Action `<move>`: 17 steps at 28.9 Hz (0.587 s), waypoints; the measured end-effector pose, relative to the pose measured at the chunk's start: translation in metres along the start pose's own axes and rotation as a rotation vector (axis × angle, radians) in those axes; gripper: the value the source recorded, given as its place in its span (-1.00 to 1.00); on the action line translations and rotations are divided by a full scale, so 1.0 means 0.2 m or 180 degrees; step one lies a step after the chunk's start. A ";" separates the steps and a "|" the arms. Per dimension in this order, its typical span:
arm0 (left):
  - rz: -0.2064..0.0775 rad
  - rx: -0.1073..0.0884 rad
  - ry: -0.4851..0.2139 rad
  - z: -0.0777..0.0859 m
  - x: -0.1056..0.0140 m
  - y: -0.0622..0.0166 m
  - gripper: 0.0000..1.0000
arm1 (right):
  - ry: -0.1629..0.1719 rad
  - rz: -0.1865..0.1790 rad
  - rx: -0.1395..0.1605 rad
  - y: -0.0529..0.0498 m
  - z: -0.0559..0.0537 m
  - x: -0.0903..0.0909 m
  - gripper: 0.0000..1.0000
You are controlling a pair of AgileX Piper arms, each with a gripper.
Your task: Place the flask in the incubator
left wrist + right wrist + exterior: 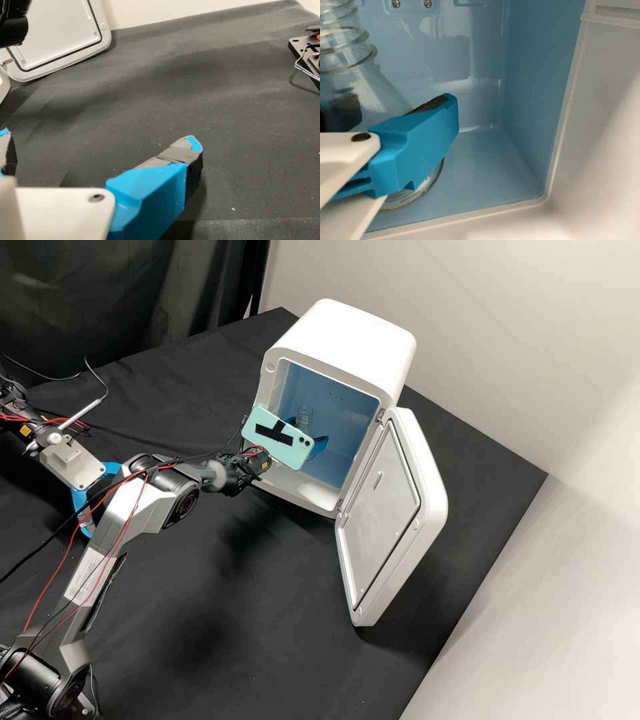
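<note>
A black cloth covers the surface (220, 587), which stands in a corner between a white wall (507, 327) and a dark curtain (100, 287). A white incubator (347, 340) with a pale blue inside stands toward the back of the surface, near the wall. Its door (393, 520) hangs wide open to one side.

The right arm (160, 490) stretches low across the surface from the near left corner, elbow bent and wrist level. A mint-green phone (277, 437) is strapped over the wrist at the incubator's opening. The right tool (317, 441) is inside the chamber. The flask (350, 75) stands upright on the chamber floor near the front opening. One blue finger (415, 140) presses against its glass cone, and a dark shape seen through the glass is probably the other finger. The tool therefore seems to be closed around the flask.

The left arm (63, 457) sits at the left edge of the surface, well apart from the incubator. The left tool (97, 150) points down just above the cloth, with its fingers spread wide and nothing between them.
</note>
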 end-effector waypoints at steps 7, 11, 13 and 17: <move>0.0000 0.0001 -0.0001 0.00 0.00 0.000 1.00 | -0.0013 -0.0014 -0.0003 -0.01 0.01 0.00 -1.00; -0.0006 0.0001 0.0000 0.00 0.00 -0.001 1.00 | -0.0035 -0.0037 -0.0007 -0.03 0.03 0.00 -1.00; -0.0007 0.0004 -0.0005 0.00 0.00 -0.001 1.00 | -0.0047 -0.0048 -0.0011 -0.04 0.04 0.01 -1.00; -0.0006 0.0000 0.0000 0.00 0.00 -0.001 1.00 | -0.0067 -0.0069 -0.0015 -0.06 0.05 0.01 -1.00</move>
